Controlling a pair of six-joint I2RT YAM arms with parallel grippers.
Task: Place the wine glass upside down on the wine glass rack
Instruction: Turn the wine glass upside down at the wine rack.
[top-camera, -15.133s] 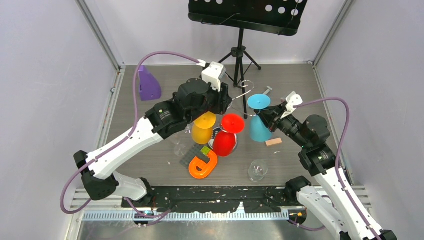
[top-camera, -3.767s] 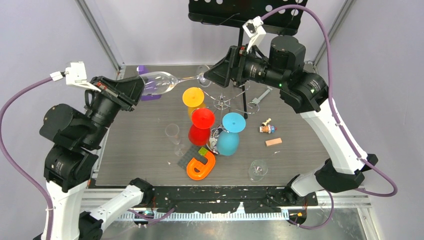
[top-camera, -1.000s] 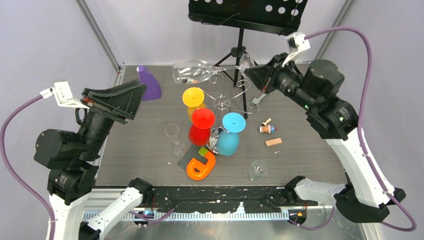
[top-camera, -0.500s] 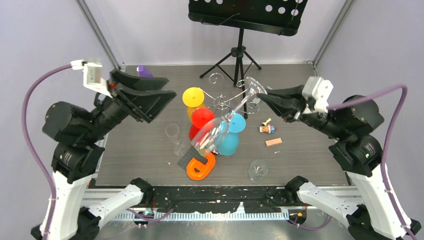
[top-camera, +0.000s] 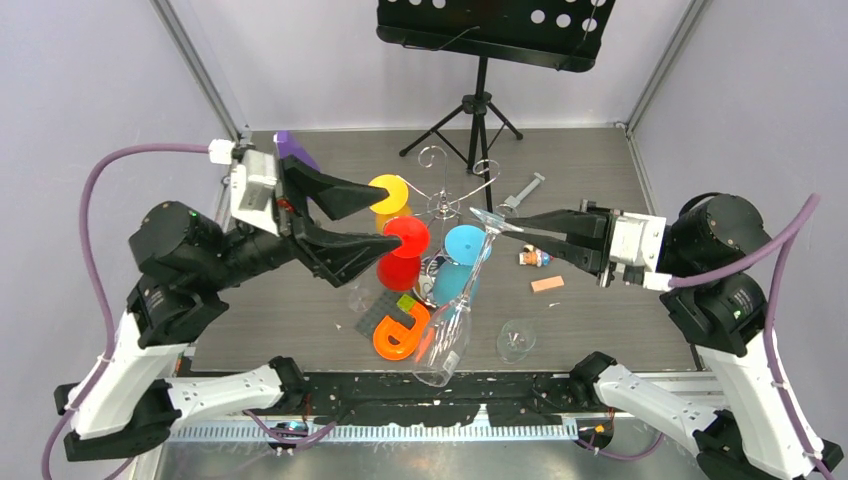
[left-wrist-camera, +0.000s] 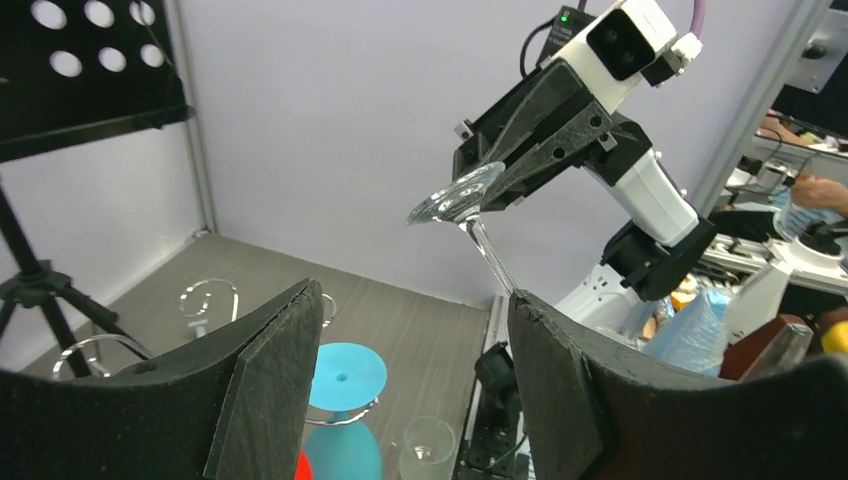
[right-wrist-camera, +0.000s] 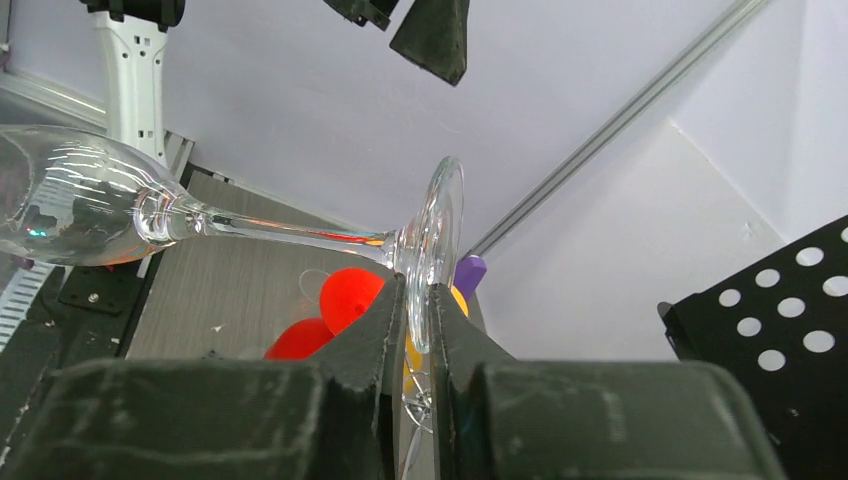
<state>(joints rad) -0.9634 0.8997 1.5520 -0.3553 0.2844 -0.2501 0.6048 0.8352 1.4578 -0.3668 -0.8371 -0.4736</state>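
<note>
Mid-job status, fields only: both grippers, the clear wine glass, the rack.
right gripper: shut on wine glass, at its foot
left gripper: open, empty
wine glass: in the air, foot up, bowl lower, tilted; not on the rack
wine glass rack: upright mid-table; yellow glass, red glass, blue glass foot-up at it

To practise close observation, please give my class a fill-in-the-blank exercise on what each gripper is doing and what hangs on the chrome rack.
1. The left gripper is ____ and holds nothing.
2. The right gripper is shut on the foot of a clear ____.
3. On the wine glass rack hang a yellow glass, a red glass and a ____ one.

Missing words: open; wine glass; blue.
</note>
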